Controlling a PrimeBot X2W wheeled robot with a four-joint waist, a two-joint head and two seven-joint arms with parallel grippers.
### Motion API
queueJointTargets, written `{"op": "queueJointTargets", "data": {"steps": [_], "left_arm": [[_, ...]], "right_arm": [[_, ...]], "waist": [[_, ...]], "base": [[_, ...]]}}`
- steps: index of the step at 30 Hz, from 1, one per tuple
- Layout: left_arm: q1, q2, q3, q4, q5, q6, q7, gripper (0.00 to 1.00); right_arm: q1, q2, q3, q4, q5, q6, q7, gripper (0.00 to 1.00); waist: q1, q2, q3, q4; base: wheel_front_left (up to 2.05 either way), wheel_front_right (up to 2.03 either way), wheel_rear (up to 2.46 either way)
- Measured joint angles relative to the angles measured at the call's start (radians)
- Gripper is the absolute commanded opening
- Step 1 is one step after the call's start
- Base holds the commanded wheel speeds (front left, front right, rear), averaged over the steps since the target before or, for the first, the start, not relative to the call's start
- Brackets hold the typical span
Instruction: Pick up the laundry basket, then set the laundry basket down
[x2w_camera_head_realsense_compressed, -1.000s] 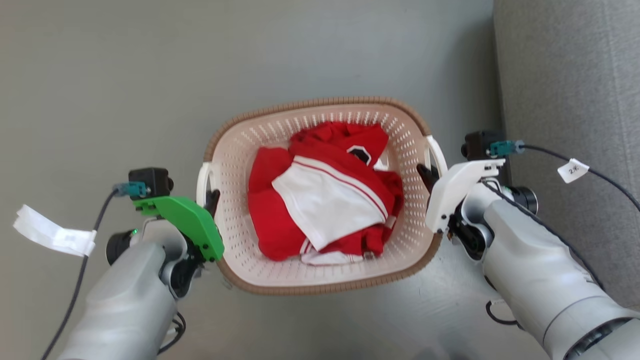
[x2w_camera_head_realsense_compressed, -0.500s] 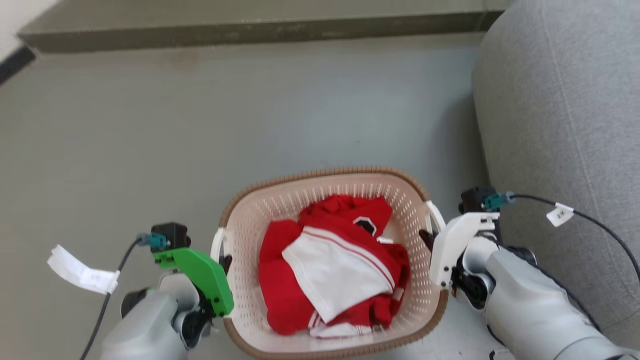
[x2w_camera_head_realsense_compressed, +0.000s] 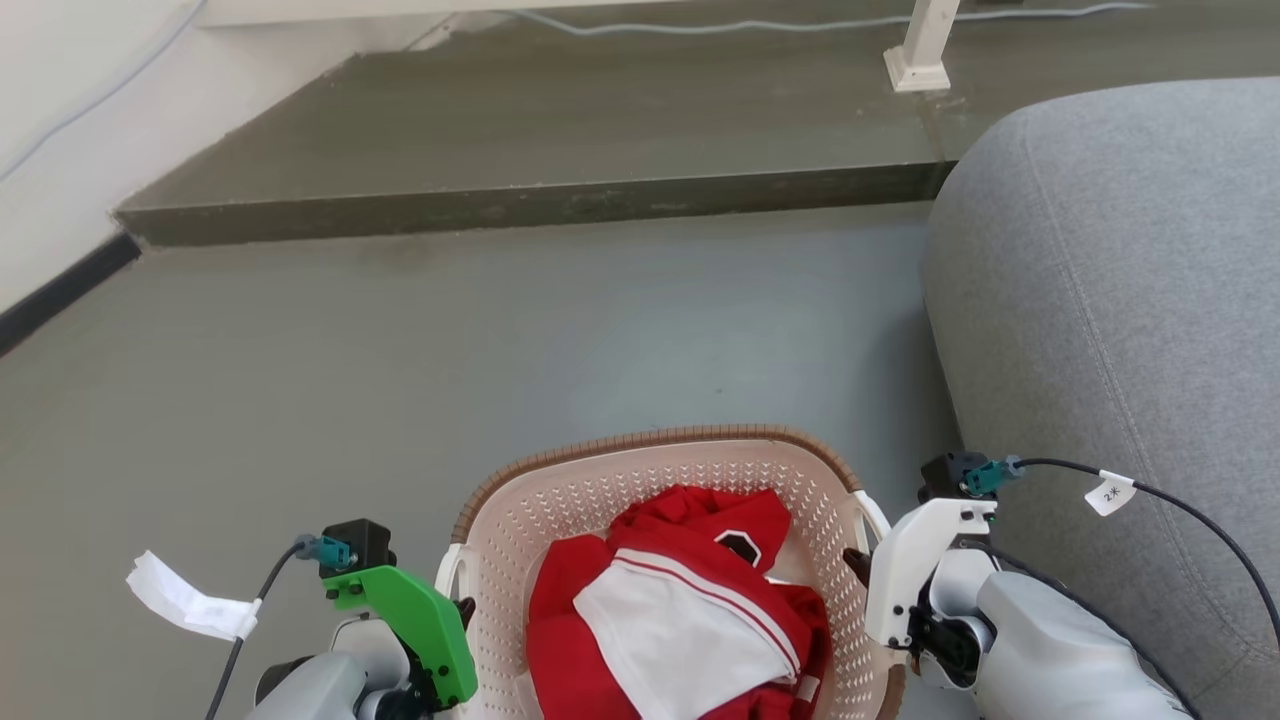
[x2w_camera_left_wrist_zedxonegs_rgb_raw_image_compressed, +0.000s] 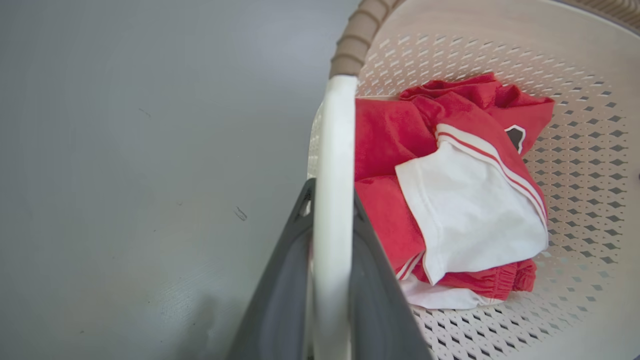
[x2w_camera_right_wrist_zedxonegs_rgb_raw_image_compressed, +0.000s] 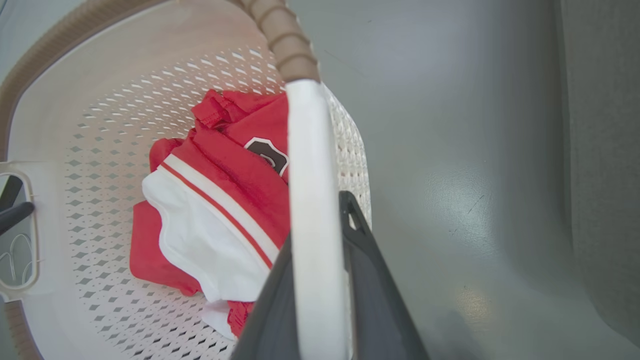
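Observation:
The laundry basket (x2w_camera_head_realsense_compressed: 650, 445), cream with a brown rim, sits at the bottom middle of the head view with red and white clothes (x2w_camera_head_realsense_compressed: 690, 610) in it. My left gripper (x2w_camera_head_realsense_compressed: 462, 610) is at its left white handle and my right gripper (x2w_camera_head_realsense_compressed: 855, 565) at its right one. In the left wrist view, dark fingers (x2w_camera_left_wrist_zedxonegs_rgb_raw_image_compressed: 285, 280) of the left gripper (x2w_camera_left_wrist_zedxonegs_rgb_raw_image_compressed: 330, 192) are shut on the white handle (x2w_camera_left_wrist_zedxonegs_rgb_raw_image_compressed: 334, 150). The right wrist view shows the right gripper (x2w_camera_right_wrist_zedxonegs_rgb_raw_image_compressed: 317, 220) shut on the other handle (x2w_camera_right_wrist_zedxonegs_rgb_raw_image_compressed: 307, 165), beside the clothes (x2w_camera_right_wrist_zedxonegs_rgb_raw_image_compressed: 215, 210).
A grey sofa (x2w_camera_head_realsense_compressed: 1100, 300) rises close on the right of the basket. Ahead lies grey floor (x2w_camera_head_realsense_compressed: 500, 350), then a raised dark step (x2w_camera_head_realsense_compressed: 540, 200) bearing a white post (x2w_camera_head_realsense_compressed: 925, 50) and a cable (x2w_camera_head_realsense_compressed: 700, 22). A pale wall (x2w_camera_head_realsense_compressed: 60, 120) runs along the left.
The whole head picture has shifted: the camera now looks further ahead, so basket and grippers sit lower in view. Step, wall and more sofa have appeared. Both grips on the handles are unchanged.

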Motion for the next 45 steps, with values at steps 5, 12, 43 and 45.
{"op": "queueJointTargets", "data": {"steps": [5,12,43,45], "left_arm": [[0.0,-0.002,-0.007,0.005,-0.003,0.0,0.014,0.0],[0.0,-0.002,-0.014,0.009,-0.011,0.0,0.023,0.0],[-0.002,-0.001,-0.025,0.012,-0.037,0.0,0.018,0.0],[-0.004,0.001,-0.024,0.01,-0.037,0.0,0.006,0.0]], "right_arm": [[0.0,0.0,0.007,0.01,0.012,0.0,0.01,0.0],[0.001,0.0,0.018,0.013,0.024,0.0,0.018,0.0],[-0.007,-0.001,0.055,0.021,0.062,0.0,0.017,0.0],[-0.011,-0.001,0.056,0.02,0.062,0.0,0.008,0.0]], "waist": [[0.0,0.0,-0.022,-0.004],[0.0,0.0,-0.027,-0.008],[0.0,0.0,0.001,-0.013],[0.0,0.0,0.012,-0.014]], "base": [[0.0,0.0,0.0],[0.0,0.0,0.0],[0.0,0.0,0.0],[0.0,0.0,0.0]]}}
